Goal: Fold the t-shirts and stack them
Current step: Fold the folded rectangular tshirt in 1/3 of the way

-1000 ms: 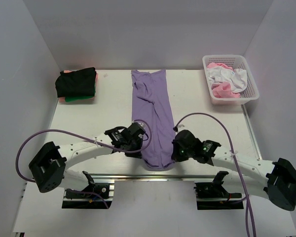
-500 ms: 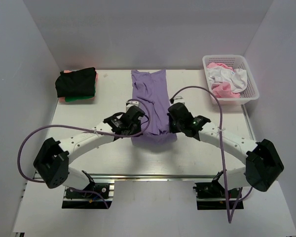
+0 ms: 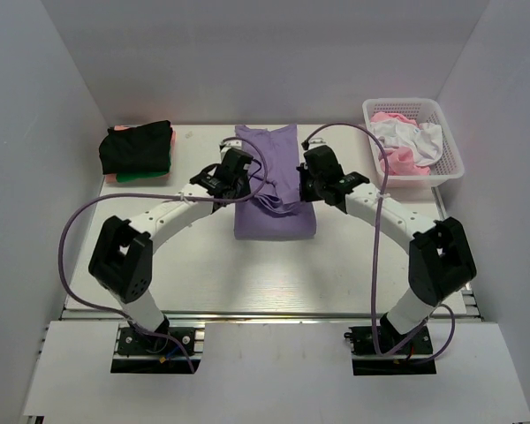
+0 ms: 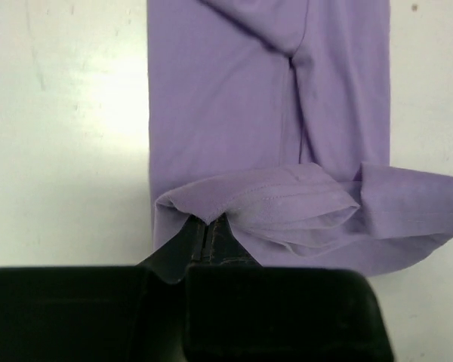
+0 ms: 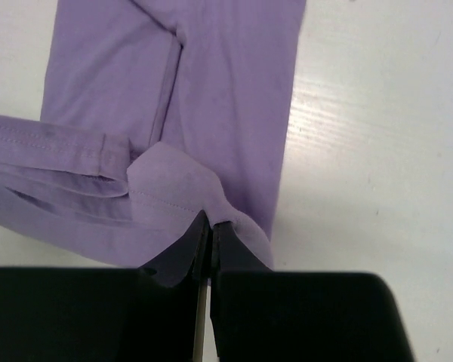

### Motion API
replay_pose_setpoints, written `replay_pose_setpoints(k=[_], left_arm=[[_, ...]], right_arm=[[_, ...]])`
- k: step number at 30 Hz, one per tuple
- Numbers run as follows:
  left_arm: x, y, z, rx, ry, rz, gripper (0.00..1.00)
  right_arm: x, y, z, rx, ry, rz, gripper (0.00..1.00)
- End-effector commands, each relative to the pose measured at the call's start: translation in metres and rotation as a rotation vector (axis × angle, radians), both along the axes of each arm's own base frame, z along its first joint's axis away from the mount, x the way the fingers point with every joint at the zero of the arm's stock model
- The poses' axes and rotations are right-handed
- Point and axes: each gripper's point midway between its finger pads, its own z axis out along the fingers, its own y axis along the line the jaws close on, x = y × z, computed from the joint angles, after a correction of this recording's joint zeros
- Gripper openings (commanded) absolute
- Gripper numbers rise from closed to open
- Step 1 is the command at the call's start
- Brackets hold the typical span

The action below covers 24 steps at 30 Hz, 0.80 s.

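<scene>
Purple shirt (image 3: 274,190) lies mid-table (image 3: 203,265) as a narrow lengthwise strip running ahead of both sets of fingers toward the far edge. Its near hem is doubled over onto the strip, with stitch lines showing along the fold in the wrist views (image 4: 287,204) (image 5: 60,143).

Left gripper (image 3: 244,177) has its fingers (image 4: 209,234) pressed together, pinching the hem at the shirt's left edge. Right gripper (image 3: 302,187) pinches the hem at the right edge in the same way, with only cloth between its fingers (image 5: 210,226).

Folded stack (image 3: 137,148), black over green and pink, sits well left of the left fingers. Basket (image 3: 449,163), well right of the right fingers, holds crumpled pink and white cloth (image 3: 406,141).
</scene>
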Motion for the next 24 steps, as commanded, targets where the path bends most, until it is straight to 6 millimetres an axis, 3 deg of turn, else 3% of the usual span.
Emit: replay_pose_setpoints(k=[1, 5, 6, 9, 14, 19, 20, 21, 22, 23, 24], left_arm=[[0.029, -0.006, 0.017, -0.017, -0.052, -0.039, 0.00], [0.045, 0.005, 0.005, -0.001, -0.026, -0.011, 0.00], [0.050, 0.005, 0.012, -0.011, -0.044, -0.018, 0.00], [0.065, 0.006, 0.004, -0.032, -0.046, -0.029, 0.00], [0.086, -0.002, 0.004, -0.092, -0.089, -0.081, 0.00], [0.102, -0.004, -0.010, -0.118, -0.104, -0.095, 0.00], [0.105, 0.001, -0.022, -0.109, -0.083, -0.083, 0.00], [0.109, 0.000, -0.016, -0.116, -0.100, -0.084, 0.00], [0.115, 0.004, -0.019, -0.119, -0.111, -0.072, 0.03], [0.115, 0.003, -0.019, -0.127, -0.109, -0.065, 0.12], [0.121, 0.009, -0.023, -0.128, -0.112, -0.052, 0.20]], right_arm=[[0.026, 0.012, 0.019, 0.036, -0.062, 0.063, 0.00], [0.045, 0.010, 0.016, 0.042, -0.065, 0.057, 0.00], [0.051, 0.008, 0.013, 0.037, -0.062, 0.051, 0.00], [0.064, 0.006, 0.015, 0.056, -0.064, 0.056, 0.00], [0.083, 0.006, 0.000, 0.071, -0.051, 0.091, 0.00], [0.099, 0.013, -0.011, 0.128, -0.042, 0.170, 0.00], [0.102, 0.013, -0.015, 0.136, -0.044, 0.178, 0.00], [0.108, 0.014, -0.013, 0.143, -0.058, 0.189, 0.00], [0.111, 0.013, -0.013, 0.162, -0.058, 0.193, 0.00], [0.116, 0.014, -0.025, 0.162, -0.049, 0.198, 0.00], [0.125, 0.015, -0.019, 0.173, -0.079, 0.198, 0.00]])
